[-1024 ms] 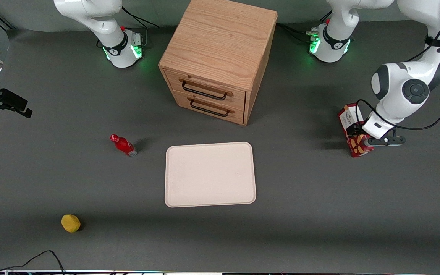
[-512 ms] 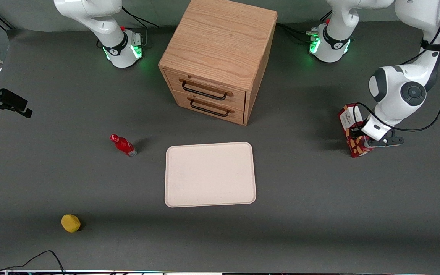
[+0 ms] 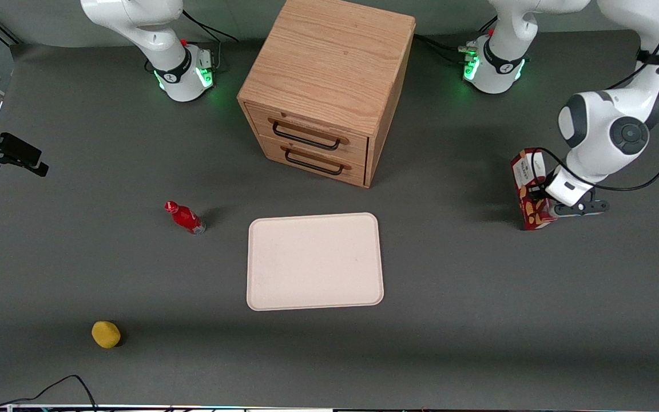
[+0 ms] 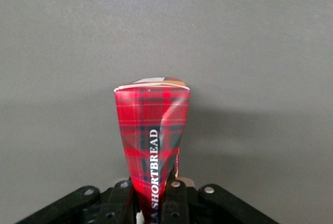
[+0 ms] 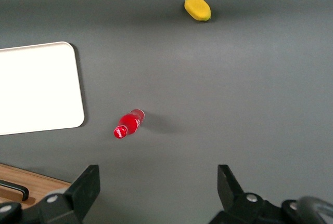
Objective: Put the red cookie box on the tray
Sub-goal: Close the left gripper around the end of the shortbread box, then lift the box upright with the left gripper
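One box [image 3: 528, 191] is what I care about, and my gripper [image 3: 540, 197] already has it: in the wrist view the fingers [image 4: 174, 199] are pressed onto the narrow tartan edge of the box [image 4: 152, 141], pinching it near the middle of its length. In the front view it sits at about 3 o'clock from the tray [image 3: 314, 261], well apart from it, toward the working arm's end of the table [image 3: 449, 343]. I cannot tell whether its lower end is touching the table or just off it.

I judge it light and hollow: thin card that gives under pressure. The wrist view shows the panel creased and pulled in where I squeeze, so it is soft, and more force would crush it and whatever is inside. The printed card looks smooth, so slip is possible. Holding near the middle leaves about the same length on each side; a hold nearer one end would be less steady.

Against the frame from a second ago, the box has shifted slightly toward 12 o'clock in the front view and now shows me a narrower face, so it has turned or tipped in the grip. The wrist has stayed at about the same height. The tray, the bottle [image 3: 185, 217], the yellow object [image 3: 106, 334] and the cabinet [image 3: 326, 86] have not moved.
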